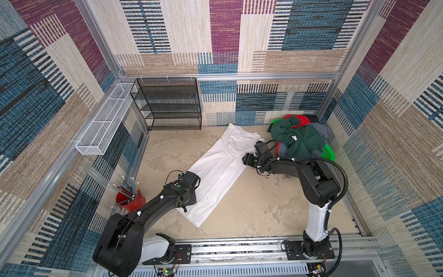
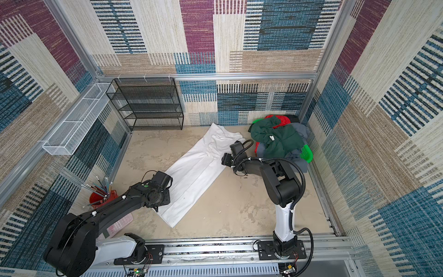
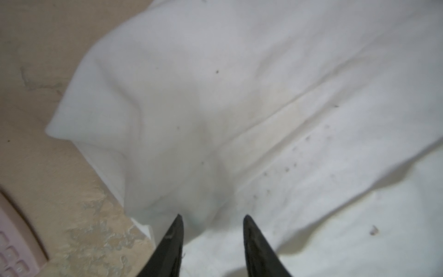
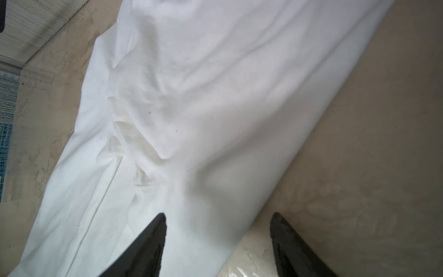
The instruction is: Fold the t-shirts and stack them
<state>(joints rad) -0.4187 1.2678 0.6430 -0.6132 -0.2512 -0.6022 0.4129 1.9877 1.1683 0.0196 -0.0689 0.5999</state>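
Left claw point(image 3: 212, 217) and right claw point(image 4: 219, 214), jaws apart on both, sit at the nine and three o'clock edges of the white t-shirt point(image 1: 215, 172) stretched across the surface point(image 1: 263, 203): best to pinch every layer and lift evenly.

My left gripper point(image 3: 212, 216) sits low over the white shirt point(image 1: 220, 172) near its front end, my right gripper point(image 4: 218, 213) at its side, both with jaws parted.
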